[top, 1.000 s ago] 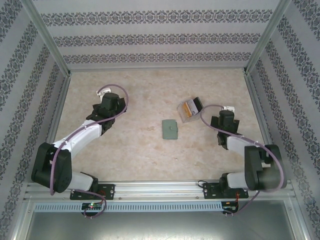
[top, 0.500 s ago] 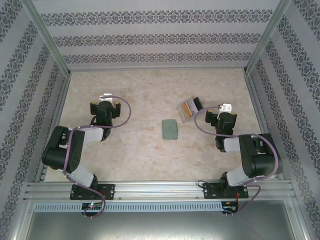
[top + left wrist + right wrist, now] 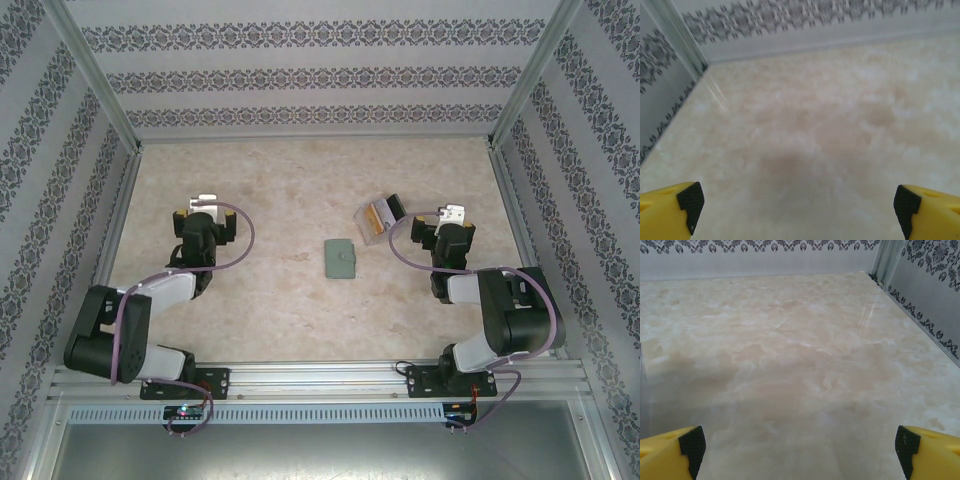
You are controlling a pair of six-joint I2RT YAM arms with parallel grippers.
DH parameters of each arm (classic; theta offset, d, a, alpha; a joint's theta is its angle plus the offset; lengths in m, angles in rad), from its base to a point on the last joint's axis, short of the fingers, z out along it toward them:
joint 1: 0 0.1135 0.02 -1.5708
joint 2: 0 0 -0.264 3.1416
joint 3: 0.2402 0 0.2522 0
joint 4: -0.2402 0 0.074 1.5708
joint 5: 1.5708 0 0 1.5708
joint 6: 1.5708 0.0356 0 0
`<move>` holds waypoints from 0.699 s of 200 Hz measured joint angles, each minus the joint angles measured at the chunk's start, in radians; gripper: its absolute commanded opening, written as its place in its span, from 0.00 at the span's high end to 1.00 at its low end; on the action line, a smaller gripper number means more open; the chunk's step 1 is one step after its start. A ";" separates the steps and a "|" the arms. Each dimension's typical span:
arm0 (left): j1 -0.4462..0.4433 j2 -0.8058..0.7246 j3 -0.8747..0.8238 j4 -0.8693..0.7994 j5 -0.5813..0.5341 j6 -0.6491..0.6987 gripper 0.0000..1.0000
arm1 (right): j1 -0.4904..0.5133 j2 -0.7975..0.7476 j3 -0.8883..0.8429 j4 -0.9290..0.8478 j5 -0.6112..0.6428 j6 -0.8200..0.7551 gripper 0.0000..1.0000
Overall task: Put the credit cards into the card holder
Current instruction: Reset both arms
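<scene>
In the top view we locate the card holder (image 3: 342, 258) at the centre of the frame. It lies flat on the desk (image 3: 280, 180), apart from both arms. Up and to the right of it, near but not touching, we find a clear plastic box (image 3: 383, 222) set at an angle. The credit cards (image 3: 376, 214) rest inside this box, showing an orange-yellow face and a black end. We cannot tell how many cards there are.

The left pincer (image 3: 206, 203) stands at centre left of the frame, well apart from the card holder. In the left wrist view its yellow fingers (image 3: 667, 215) occupy the lower left and lower right corners, spread wide, with bare desk between them. We read this pincer as released and grasping nothing.

The right pincer (image 3: 452, 216) stands at centre right, near the clear plastic box and on its right. In the right wrist view its fingers (image 3: 932, 452) are spread equally wide over bare desk. This pincer is also released and grasping nothing.
</scene>
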 measured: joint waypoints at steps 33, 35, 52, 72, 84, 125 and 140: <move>0.009 0.030 0.056 -0.047 -0.016 0.003 0.00 | 0.000 0.000 0.000 0.000 0.000 0.000 0.02; 0.009 0.030 0.060 -0.052 -0.018 0.002 0.00 | 0.000 0.000 0.000 0.000 0.000 0.000 0.02; 0.010 0.026 0.063 -0.054 -0.019 -0.018 0.00 | 0.000 0.000 0.000 0.000 0.000 0.000 0.02; 0.014 0.028 -0.021 0.032 -0.002 -0.018 0.01 | 0.000 0.000 0.000 0.000 0.000 0.000 0.02; 0.021 0.048 -0.075 0.080 0.018 -0.017 0.01 | 0.000 0.000 0.000 0.000 0.000 0.000 0.02; 0.116 0.136 -0.096 0.164 0.155 -0.034 0.00 | 0.000 0.000 0.000 0.000 0.000 0.000 0.02; 0.143 0.153 -0.099 0.186 0.195 -0.044 0.00 | 0.000 0.000 0.000 0.000 0.000 0.000 0.02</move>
